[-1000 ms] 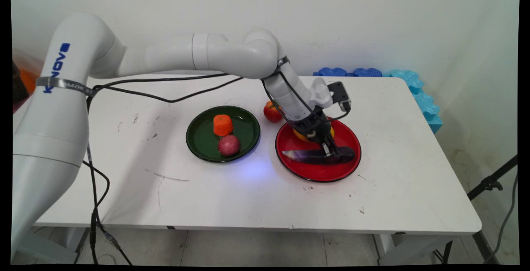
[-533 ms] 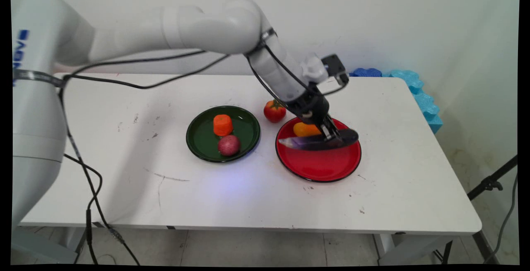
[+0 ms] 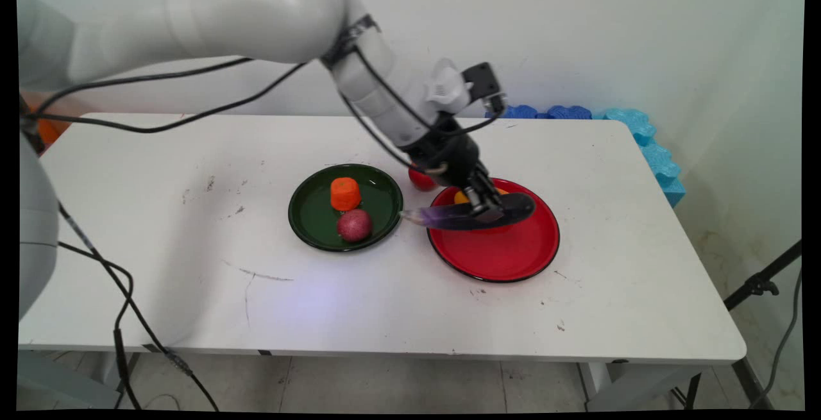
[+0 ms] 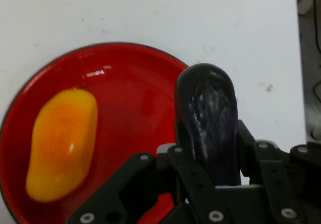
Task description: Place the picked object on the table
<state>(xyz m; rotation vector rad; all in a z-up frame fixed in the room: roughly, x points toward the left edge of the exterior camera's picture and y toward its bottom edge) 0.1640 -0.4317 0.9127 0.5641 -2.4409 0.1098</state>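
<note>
End effector: clamped on the eggplant – held level above the red plate
Handling: likely light, smooth, slippery – grip sits right of middle
Left: green plate

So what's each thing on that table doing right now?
Black two-finger gripper: shut on the aubergine.
Long dark purple aubergine: held level, lifted above the red plate.
Round red plate: holds a yellow-orange mango.
Round dark green plate: holds an orange carrot chunk, upright, and a round reddish-purple fruit.
Red tomato: on the table, partly hidden.
</note>
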